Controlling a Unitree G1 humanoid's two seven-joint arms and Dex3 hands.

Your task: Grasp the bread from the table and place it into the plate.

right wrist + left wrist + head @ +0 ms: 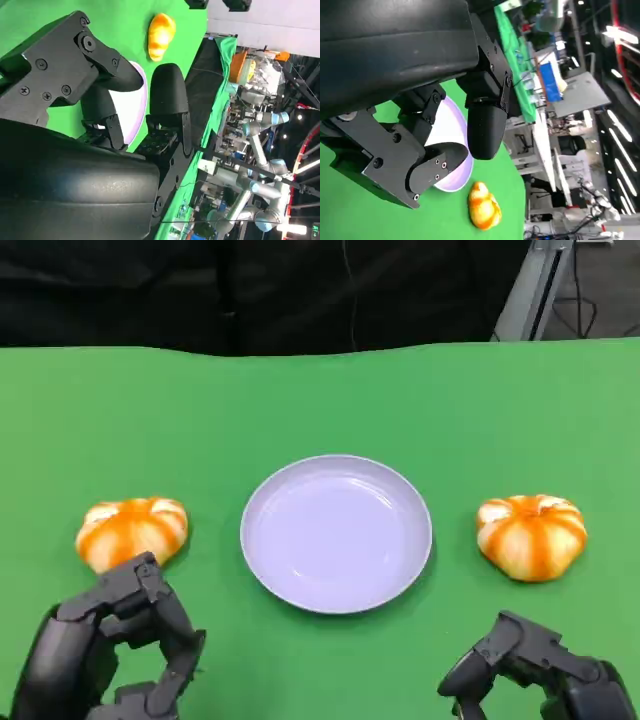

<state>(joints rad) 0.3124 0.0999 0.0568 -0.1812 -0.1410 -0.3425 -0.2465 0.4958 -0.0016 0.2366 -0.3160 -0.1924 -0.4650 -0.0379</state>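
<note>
Both hands empty, fingers apart: left hand (115, 645), right hand (535, 670). We take nearer orange-striped round bread (132, 531), wrap its sides, lift clear of shallow lilac plate (262, 502) rim.

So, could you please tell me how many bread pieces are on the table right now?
2. One bread lies left of the plate, just beyond the left robot hand. The other bread lies right of the plate. Nothing seems hidden.
</note>
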